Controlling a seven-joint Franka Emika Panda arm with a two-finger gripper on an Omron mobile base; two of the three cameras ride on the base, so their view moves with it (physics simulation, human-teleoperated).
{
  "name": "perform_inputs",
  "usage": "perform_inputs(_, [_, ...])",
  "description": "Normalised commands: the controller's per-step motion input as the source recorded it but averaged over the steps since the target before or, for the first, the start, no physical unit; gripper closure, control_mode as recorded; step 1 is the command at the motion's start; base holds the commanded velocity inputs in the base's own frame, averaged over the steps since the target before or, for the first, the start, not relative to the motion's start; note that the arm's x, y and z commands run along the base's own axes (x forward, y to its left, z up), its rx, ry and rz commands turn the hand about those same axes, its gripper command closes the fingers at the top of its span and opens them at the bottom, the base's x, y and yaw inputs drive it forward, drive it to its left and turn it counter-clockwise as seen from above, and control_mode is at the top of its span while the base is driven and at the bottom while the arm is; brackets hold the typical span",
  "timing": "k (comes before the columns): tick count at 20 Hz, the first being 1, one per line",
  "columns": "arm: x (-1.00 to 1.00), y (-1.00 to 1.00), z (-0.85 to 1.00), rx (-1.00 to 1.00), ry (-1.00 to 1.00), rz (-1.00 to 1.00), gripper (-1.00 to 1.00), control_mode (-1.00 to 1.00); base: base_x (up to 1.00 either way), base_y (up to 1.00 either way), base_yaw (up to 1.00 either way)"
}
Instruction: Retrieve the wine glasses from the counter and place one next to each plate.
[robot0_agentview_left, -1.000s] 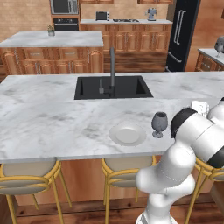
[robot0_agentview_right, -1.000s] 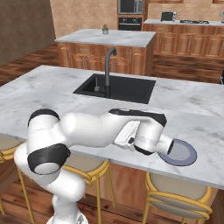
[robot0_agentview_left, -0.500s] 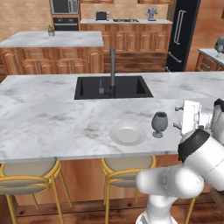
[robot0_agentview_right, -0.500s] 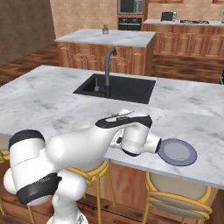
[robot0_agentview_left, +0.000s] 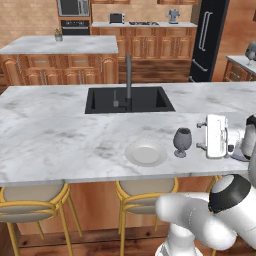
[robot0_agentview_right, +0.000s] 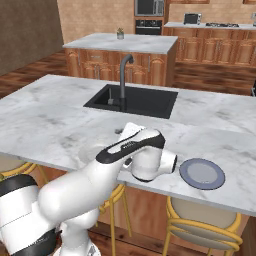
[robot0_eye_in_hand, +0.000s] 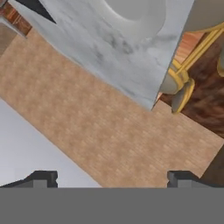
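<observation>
- Dark wine glass (robot0_agentview_left: 182, 142) upright on the marble bar top (robot0_agentview_left: 55, 135), just beside the white plate (robot0_agentview_left: 145, 153), to the plate's right in the left base view; that pairing looks done.
- Blue-grey plate (robot0_agentview_right: 202, 173) near the front edge of the same bar top in the right base view, no glass seen beside it.
- A grey stemmed shape (robot0_agentview_left: 250, 51) on the far counter (robot0_agentview_left: 239, 62) at the right edge of the left base view, probably a kitchen appliance; too small to be sure.
- Gripper (robot0_eye_in_hand: 112, 177) empty, finger tips (robot0_eye_in_hand: 43, 178) spread wide; hand raised over the bar top, between the dark glass and the blue-grey plate, camera tilted toward the bar's edge, a yellow stool (robot0_eye_in_hand: 183, 85) and the wooden floor.
- Likely handling: light, rigid, thin-walled and fragile; smooth and slippery to pads; top-heavy on a narrow stem, easy to tip over on its small round foot.
- Best hold judged at the lower bowl or just above the stem, jaws level, squeeze gentle; set down straight so the foot lands flat.
- Surface: polished grey-veined marble, hard and flat, unforgiving to a dropped glass; black sink (robot0_agentview_left: 129, 99) with a tall faucet (robot0_agentview_left: 128, 75) set in the middle.
- Room: brown wooden cabinets, an island behind, black fridge (robot0_agentview_left: 210, 37), wall oven, brick-toned walls.
</observation>
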Motion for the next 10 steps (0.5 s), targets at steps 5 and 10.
perform_inputs(5, [-0.60, 0.37, 0.42, 0.00, -0.12, 0.05, -1.00, -1.00, 0.00, 0.00, 0.00])
perform_inputs(10, [-0.69, 0.30, 0.57, 0.01, -0.13, 0.05, -1.00, -1.00, 0.00, 0.00, 0.00])
